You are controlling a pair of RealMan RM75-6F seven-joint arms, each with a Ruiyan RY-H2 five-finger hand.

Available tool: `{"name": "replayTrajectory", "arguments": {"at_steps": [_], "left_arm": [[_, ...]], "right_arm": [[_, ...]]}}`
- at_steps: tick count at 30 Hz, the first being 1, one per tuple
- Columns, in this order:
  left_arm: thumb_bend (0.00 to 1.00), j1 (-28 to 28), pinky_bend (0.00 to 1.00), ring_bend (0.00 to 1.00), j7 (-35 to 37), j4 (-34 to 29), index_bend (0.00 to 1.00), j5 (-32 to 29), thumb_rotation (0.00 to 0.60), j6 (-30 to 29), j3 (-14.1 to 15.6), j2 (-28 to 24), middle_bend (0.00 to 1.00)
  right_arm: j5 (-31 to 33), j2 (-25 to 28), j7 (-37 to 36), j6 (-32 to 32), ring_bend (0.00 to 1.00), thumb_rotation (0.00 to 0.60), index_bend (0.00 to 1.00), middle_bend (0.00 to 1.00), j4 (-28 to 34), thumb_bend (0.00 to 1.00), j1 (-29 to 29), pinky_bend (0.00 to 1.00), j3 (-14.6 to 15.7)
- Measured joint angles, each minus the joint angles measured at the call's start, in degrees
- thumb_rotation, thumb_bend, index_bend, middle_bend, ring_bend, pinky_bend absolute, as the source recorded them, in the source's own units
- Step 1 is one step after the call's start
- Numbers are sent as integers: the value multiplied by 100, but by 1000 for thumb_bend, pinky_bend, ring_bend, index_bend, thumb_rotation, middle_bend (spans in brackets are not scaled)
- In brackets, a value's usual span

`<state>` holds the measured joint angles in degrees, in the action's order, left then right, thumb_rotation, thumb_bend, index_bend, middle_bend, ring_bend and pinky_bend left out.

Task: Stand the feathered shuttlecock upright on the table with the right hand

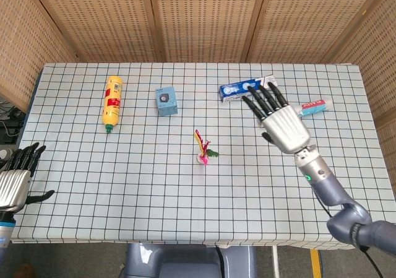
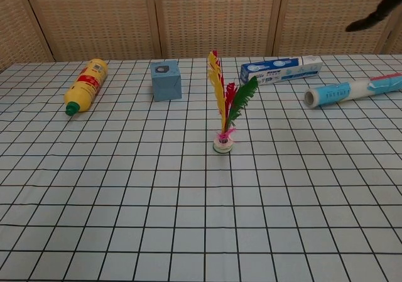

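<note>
The feathered shuttlecock (image 2: 224,115) stands upright on its white base at the middle of the checked table, yellow, red and green feathers pointing up; from above it shows small (image 1: 203,149). Nothing touches it. My right hand (image 1: 279,120) hovers well to its right, fingers spread and holding nothing; in the chest view only a dark fingertip (image 2: 372,18) of it shows at the top right. My left hand (image 1: 17,176) hangs off the table's front left corner, fingers apart and empty.
A yellow bottle (image 1: 111,101) lies at the back left. A blue box (image 1: 166,99) stands behind the shuttlecock. A toothpaste box (image 1: 238,90) and a rolled blue-white tube (image 2: 352,90) lie at the back right, under my right hand's fingers.
</note>
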<state>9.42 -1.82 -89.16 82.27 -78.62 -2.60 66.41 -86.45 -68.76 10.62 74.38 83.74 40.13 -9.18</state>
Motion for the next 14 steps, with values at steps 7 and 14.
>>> {"name": "replayTrajectory", "arguments": {"at_steps": [7,14], "left_arm": [[0,-60,0,0,160,80,0,323,600,-287,60,22,0],[0,-114,0,0,327,94,0,509,600,-455,103,-38,0]], "right_arm": [[543,299,-994,605,0,600,0,0,212,0,-1437,0,465],[690,81,-975,1146,0,600,0,0,220,0,-2337,0,880]]}}
